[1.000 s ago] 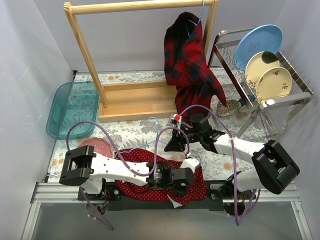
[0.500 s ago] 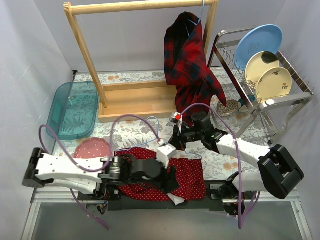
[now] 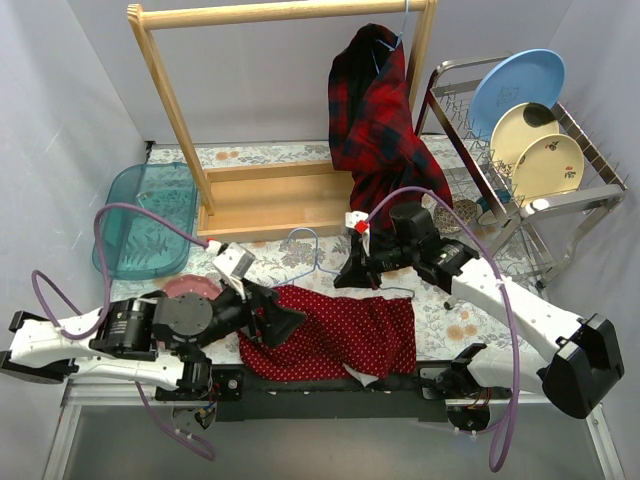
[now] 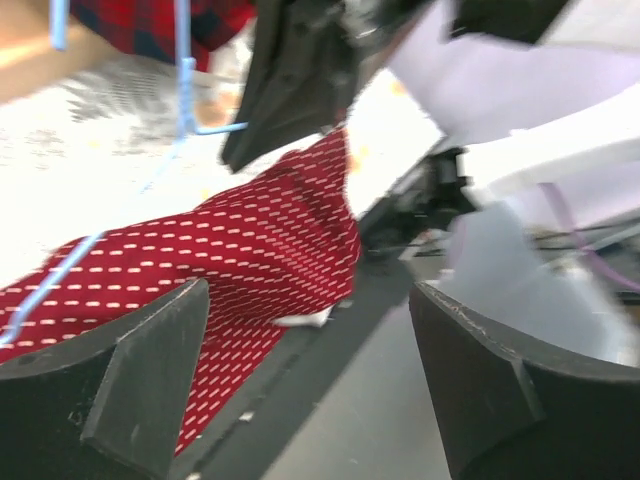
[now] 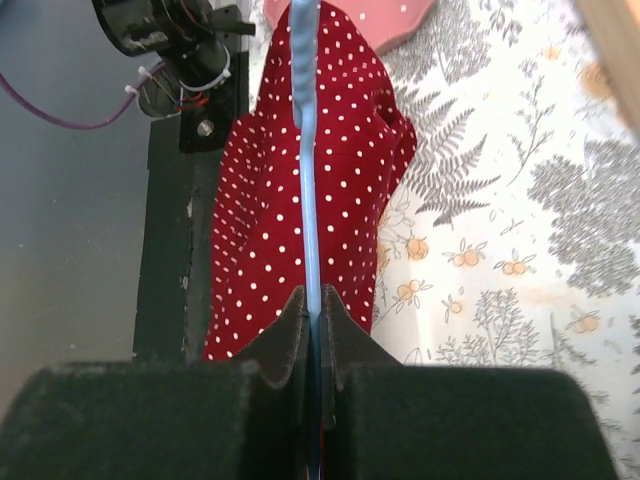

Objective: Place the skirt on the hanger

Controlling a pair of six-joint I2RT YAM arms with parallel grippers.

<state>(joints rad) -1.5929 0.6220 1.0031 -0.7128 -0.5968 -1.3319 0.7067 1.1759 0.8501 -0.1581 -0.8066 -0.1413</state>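
My right gripper (image 5: 312,308) is clenched on the thin light-blue wire hanger (image 5: 305,150), over the red white-dotted fabric skirt (image 3: 340,335) lying lower centre. My left gripper (image 4: 310,375) gapes, empty; I'd nip the skirt's upper edge and feed it onto the wire.

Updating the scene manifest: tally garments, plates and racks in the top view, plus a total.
Garments: 2 (red dotted skirt, hanging plaid garment)
Plates: 4 (blue plate, dark-patched cream plate, flowered cream plate, pink plate)
Racks: 2 (wooden clothes rack, dish rack)
Total: 8
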